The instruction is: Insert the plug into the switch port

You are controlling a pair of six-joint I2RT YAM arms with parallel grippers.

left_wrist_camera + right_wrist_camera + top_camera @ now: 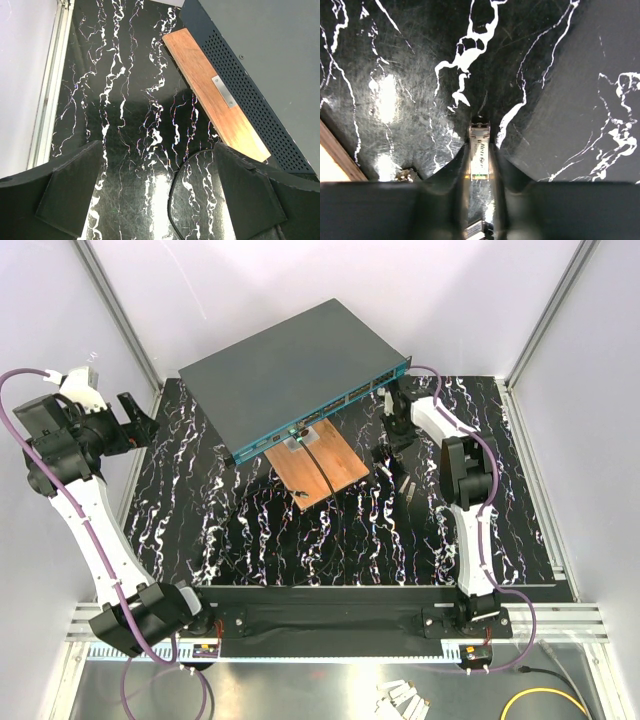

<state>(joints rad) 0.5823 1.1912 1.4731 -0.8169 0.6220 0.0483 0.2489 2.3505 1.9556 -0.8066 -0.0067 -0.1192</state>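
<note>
Top view: black, white-veined tabletop (250, 540), white walls (300, 280) around. Switch (290, 370) at rear centre, askew; dark grey top, teal port edge facing front.
Left wrist: left tool (157, 170) wide, empty.
Right wrist: right tool (480, 156) narrow, pinching small silver plug (479, 142), label up.

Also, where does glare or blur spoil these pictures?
Right wrist: white glare patches on the glossy marbled mat; the plug is sharp, the fingers beside it dark and soft. Left wrist: one bright reflection low on the mat. Top external: evenly lit, sharp.
</note>
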